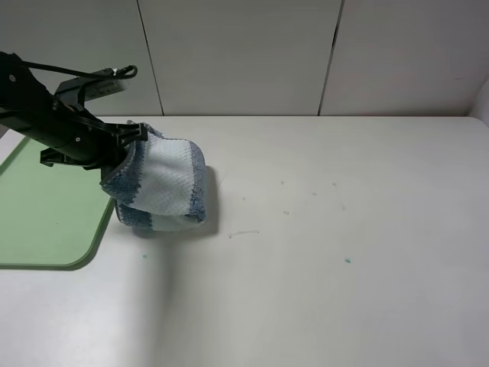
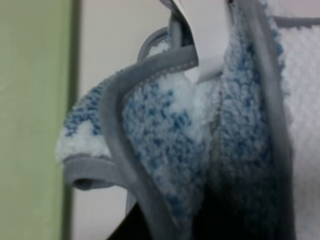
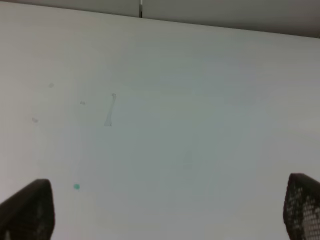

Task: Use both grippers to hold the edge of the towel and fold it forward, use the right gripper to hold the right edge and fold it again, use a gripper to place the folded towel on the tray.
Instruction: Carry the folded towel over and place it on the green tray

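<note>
- Towel [image 1: 170,187] folded into a thick bundle, hanging in my left gripper [image 1: 128,145], centre-left of the high view, just right of the tray [image 1: 46,222].
- Left wrist view: grey hem [image 2: 117,150] and blue-white layers bunched tight between dark fingers at the bottom edge. Reads as clamped on the towel, near its upper left corner.
- Bundle's lower end looks to touch or nearly touch the table [image 1: 344,252]; can't tell which from the shadow.
- Key relation: tray lies left of the bundle, its right rim passing under the bundle's left edge. So the towel has to travel left, over the rim, before release.
- Long axis of the bundle runs roughly top-to-bottom in the high view as it dangles.
- Right gripper [image 3: 165,220]: dark fingertips at the two lower corners of its wrist view, wide apart, nothing between them, only bare table below. Not visible in the high view.
- Judgement: folds done, placing left; left arm is the nearer one.
</note>
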Robot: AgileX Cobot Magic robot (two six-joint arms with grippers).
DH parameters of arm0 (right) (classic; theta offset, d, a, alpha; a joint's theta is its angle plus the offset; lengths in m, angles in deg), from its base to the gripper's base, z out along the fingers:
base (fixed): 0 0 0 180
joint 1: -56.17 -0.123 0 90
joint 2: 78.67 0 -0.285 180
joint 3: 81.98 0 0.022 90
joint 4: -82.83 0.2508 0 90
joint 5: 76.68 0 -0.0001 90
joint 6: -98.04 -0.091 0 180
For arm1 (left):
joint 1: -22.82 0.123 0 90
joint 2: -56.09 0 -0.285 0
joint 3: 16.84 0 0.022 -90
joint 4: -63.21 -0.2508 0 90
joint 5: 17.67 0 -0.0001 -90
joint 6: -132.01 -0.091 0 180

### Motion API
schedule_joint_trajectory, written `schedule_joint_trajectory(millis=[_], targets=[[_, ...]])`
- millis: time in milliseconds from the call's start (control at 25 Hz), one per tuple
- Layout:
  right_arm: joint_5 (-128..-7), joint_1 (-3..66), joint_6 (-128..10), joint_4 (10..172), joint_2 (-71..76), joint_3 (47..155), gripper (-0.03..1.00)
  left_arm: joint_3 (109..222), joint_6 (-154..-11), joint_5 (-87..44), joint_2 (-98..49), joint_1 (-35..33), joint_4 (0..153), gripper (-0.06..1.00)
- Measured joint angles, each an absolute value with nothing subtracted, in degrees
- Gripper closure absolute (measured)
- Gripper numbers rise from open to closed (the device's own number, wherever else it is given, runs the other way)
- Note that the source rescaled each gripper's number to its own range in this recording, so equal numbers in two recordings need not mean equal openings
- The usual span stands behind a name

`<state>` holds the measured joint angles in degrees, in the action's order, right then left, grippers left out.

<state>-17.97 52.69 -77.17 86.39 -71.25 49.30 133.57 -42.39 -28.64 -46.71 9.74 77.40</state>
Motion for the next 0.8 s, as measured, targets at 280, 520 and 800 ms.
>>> schedule_joint_trajectory(millis=[280,520,800], targets=[[-18.0,52.7,-77.2,86.4,-71.3,49.3,-0.03,131.1,-42.9,-29.7,-42.3,13.9,76.0,0.89],[-18.0,52.7,-77.2,86.4,-71.3,49.3,-0.03,131.1,-43.0,-33.6,-38.7,17.6,73.8,0.89],[-18.0,52.7,-77.2,86.4,-71.3,49.3,-0.03,131.1,-43.9,-35.3,-32.5,22.3,72.1,0.89]])
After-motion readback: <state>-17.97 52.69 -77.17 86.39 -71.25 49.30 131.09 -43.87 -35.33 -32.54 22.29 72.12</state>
